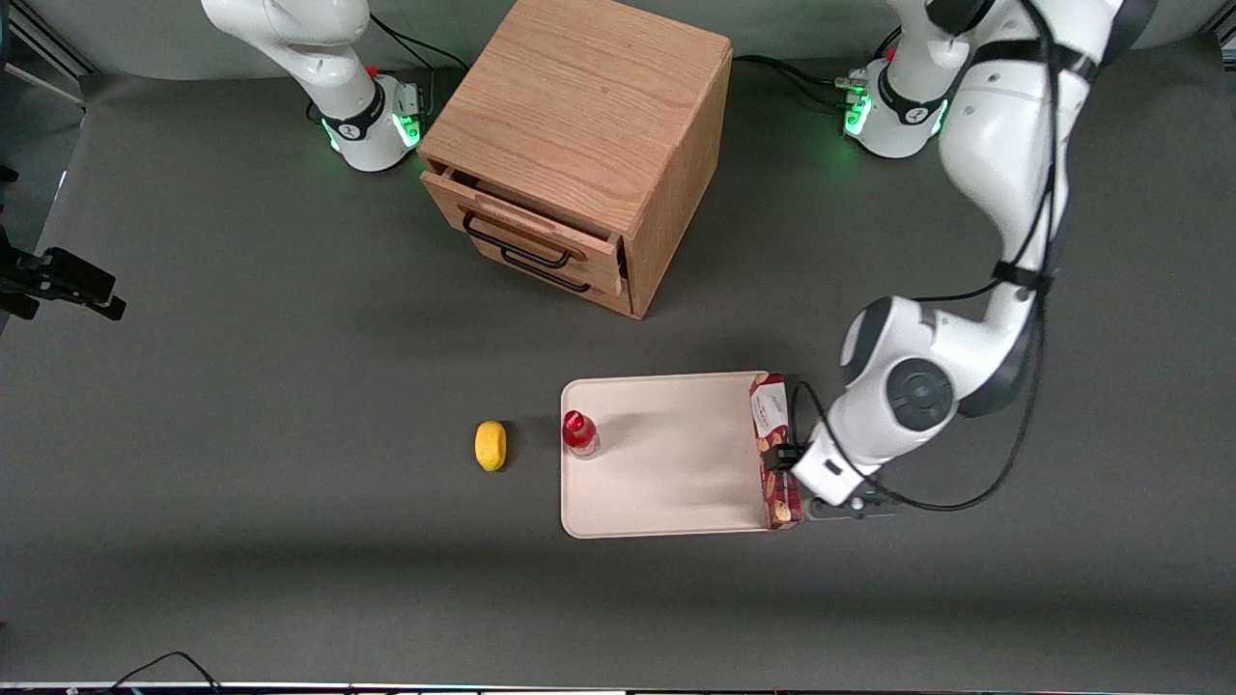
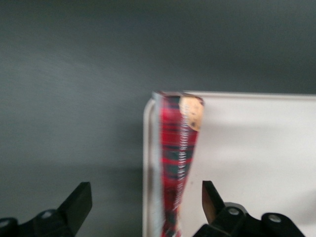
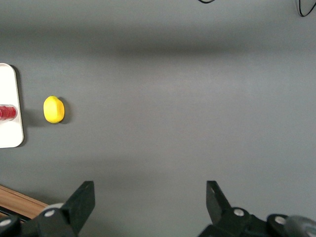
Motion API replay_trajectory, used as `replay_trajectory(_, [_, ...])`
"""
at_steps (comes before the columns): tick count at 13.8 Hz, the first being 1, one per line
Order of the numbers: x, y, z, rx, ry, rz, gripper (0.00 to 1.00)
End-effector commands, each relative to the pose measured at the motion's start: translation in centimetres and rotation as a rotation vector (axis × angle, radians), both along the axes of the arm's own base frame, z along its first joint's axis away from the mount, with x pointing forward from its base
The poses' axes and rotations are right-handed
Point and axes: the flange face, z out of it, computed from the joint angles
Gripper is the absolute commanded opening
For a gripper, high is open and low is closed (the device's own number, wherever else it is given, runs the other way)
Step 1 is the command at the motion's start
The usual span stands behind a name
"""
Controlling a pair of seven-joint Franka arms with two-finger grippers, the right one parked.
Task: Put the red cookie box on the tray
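No text can be read anywhere. The red cookie box (image 1: 775,452) has a white panel with dark script at the end farther from the front camera, but the letters are too small to make out. The small emblems on the arm bases are likewise illegible. The left arm's claw (image 2: 145,207) carries no marking.

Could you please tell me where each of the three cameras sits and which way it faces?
Front view: high above the table, looking down at the cabinet, tray, box, lemon and bottle; both arms show.
Left wrist view: on the working arm, looking down at the box standing on edge at the tray's rim; the open end effector straddles it.
Right wrist view: on the parked arm, facing down at the lemon, bottle and tray edge; its own fingers show.
All three share the tray.
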Motion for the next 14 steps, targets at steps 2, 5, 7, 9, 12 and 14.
replay_trajectory(2, [-4.0,8.5,9.5,0.054,0.059,-0.063,1.00])
replay_trajectory(5, [-6.7,15.6,15.4,0.055,0.163,-0.011,1.00])
replay_trajectory(7, [-8.7,18.4,19.8,0.083,0.160,-0.014,1.00])
replay_trajectory(9, [-10.8,20.8,23.8,0.097,0.133,-0.052,1.00])
replay_trajectory(12, [-14.1,22.8,27.8,0.119,0.076,-0.017,1.00])
replay_trajectory(14, [-15.5,24.2,29.5,0.123,0.074,-0.013,1.00])
